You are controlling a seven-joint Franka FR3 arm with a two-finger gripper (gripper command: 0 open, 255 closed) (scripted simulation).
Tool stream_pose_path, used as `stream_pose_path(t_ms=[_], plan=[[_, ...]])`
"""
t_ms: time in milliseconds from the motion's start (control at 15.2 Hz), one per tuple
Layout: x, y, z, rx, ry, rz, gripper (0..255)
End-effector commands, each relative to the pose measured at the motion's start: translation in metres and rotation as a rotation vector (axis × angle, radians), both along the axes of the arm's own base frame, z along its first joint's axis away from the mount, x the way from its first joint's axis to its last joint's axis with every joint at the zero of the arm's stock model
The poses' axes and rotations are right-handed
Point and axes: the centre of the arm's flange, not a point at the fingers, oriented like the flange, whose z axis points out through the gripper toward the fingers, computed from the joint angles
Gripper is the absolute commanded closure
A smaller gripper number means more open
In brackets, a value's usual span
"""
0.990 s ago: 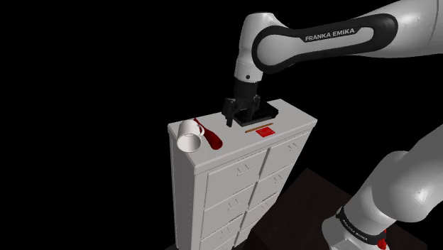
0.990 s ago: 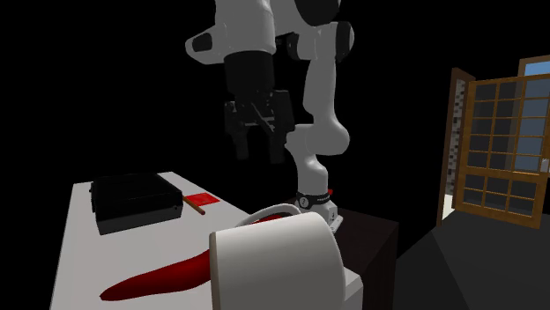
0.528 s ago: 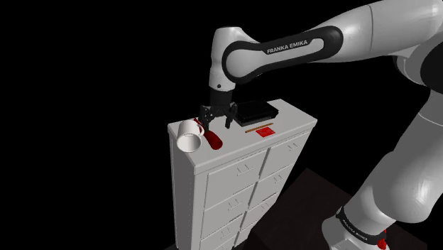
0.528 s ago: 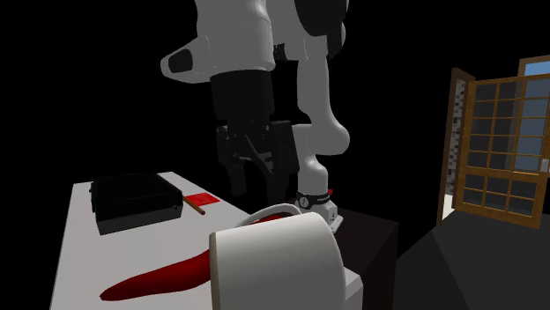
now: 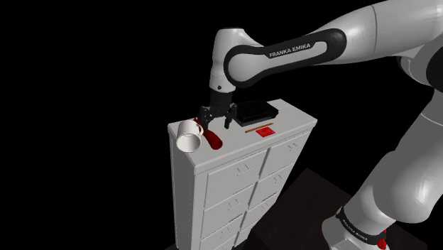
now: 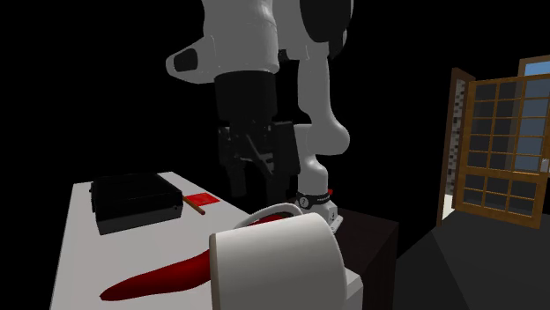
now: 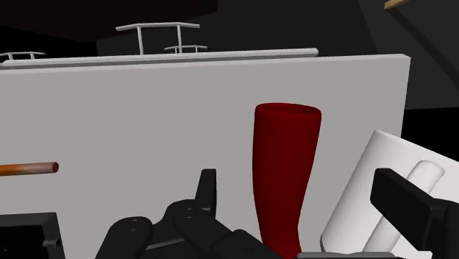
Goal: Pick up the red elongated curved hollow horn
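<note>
1. Gripper (image 5: 216,124) is held low over the top of the white cabinet (image 5: 213,181), at the end where the horn lies. Its fingers (image 7: 207,193) are spread wide apart and nothing is clasped between them.
2. Red horn (image 7: 284,165) is laid flat on the cabinet top, just beside a white mug (image 7: 382,187) that lies on its side. In the wrist view the horn is seen in the gap between the two fingers, and no contact with them is seen.
3. In the wrist view the thin end of the horn is hidden behind the body of the hand. In the second exterior view its middle part is covered by the mug. A pencil (image 7: 28,168) is cut off by the picture's edge.
4. In the shoulder view the mug and the wide mouth of the horn are placed close to the front edge and the left corner of the top. A black box (image 5: 255,111) and a red card (image 5: 265,133) are kept well apart from the horn, with bare surface between. A black area is seen around the cabinet.
</note>
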Motion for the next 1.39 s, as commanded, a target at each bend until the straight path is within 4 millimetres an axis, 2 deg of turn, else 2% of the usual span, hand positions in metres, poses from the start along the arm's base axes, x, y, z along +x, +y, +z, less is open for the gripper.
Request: stream_pose_path(t_ms=[0,66,594,660,1320], plan=[[0.013,0.005,-0.046,0.004,0.052,0.0,0],[0.013,0.001,-0.042,0.004,0.052,0.0,255],[0.014,-0.001,-0.044,0.003,0.052,0.0,255],[0.013,0.005,-0.046,0.004,0.052,0.0,255],[0.013,0.005,0.006,0.004,0.052,0.0,255]])
